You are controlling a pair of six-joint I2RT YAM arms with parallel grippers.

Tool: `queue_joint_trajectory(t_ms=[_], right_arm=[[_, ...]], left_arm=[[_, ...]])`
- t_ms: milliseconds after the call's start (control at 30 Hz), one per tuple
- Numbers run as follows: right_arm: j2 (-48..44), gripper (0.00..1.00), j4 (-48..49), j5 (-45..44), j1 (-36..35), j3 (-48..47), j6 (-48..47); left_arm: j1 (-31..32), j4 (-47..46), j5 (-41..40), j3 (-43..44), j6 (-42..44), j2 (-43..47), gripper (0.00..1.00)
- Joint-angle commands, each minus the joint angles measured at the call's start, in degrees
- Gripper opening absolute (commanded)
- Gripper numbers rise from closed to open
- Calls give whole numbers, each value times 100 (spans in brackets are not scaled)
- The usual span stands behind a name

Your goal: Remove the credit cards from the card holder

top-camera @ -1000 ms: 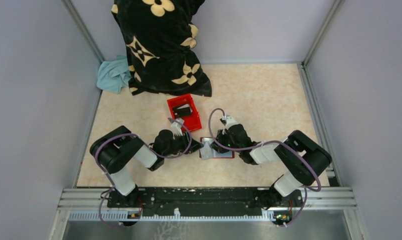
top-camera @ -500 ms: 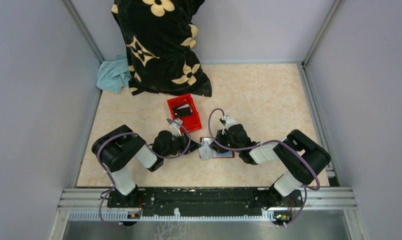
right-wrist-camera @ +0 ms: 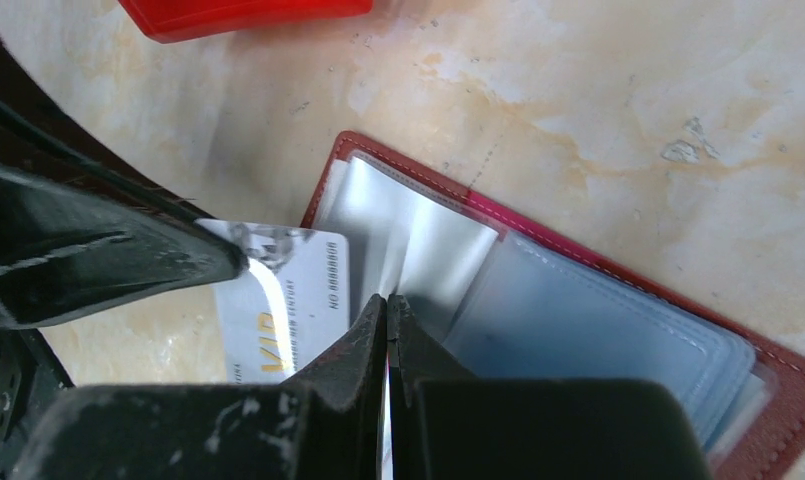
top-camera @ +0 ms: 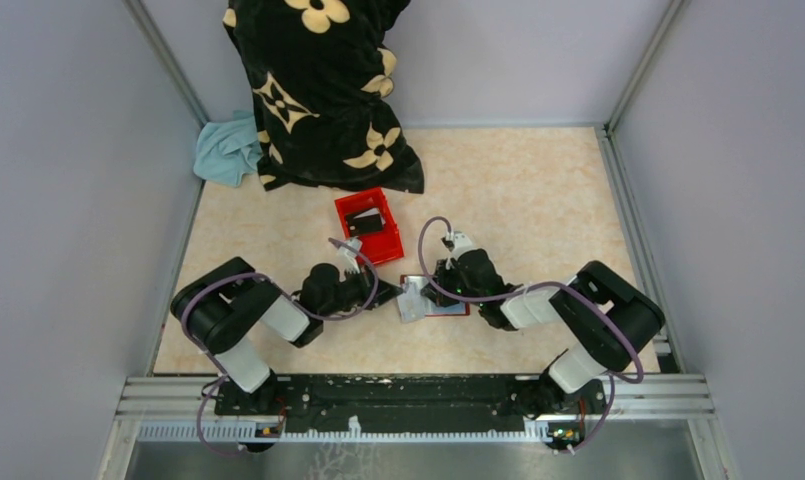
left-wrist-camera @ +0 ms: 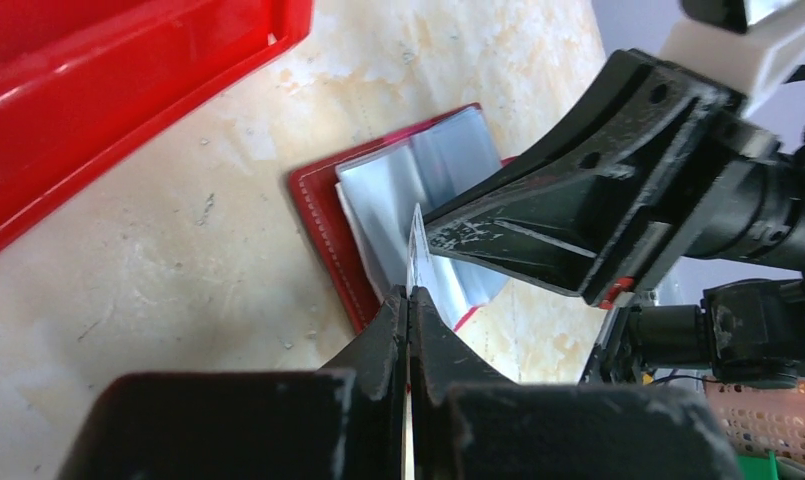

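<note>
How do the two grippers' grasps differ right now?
The left gripper is shut on an opaque printed credit card at the card holder's edge; the right gripper is shut on a clear sleeve of the card holder. The credit card looks flat, the sleeve buckled. Both pinch something thin.

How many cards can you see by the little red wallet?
1. One silver card is pinched in the left gripper, at the open wallet's edge. More may hide in its plastic sleeves.
</note>
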State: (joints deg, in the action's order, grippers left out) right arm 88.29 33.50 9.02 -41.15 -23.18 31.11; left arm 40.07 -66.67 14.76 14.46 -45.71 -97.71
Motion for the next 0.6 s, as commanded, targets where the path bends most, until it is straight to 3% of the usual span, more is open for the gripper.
queue_joint_trajectory(t_ms=[0, 267, 333, 467, 567], right_arm=[[-332, 0, -149, -403, -36, 226, -97], [-1421, 0, 1043, -346, -34, 1036, -83], [-1690, 8, 1216, -10, -34, 1112, -142], [-2166, 38, 1399, 947, -38, 1103, -149], [-2399, 45, 1614, 1425, -34, 1101, 37]], left_arm=[[-41, 347, -74, -99, 238, 465, 0], [-148, 775, -289, -262, 244, 1369, 0], [-149, 837, -352, -306, 223, 1675, 0], [-162, 1136, -497, -309, 169, 2344, 0], [-171, 1302, -501, -274, 150, 2788, 0]])
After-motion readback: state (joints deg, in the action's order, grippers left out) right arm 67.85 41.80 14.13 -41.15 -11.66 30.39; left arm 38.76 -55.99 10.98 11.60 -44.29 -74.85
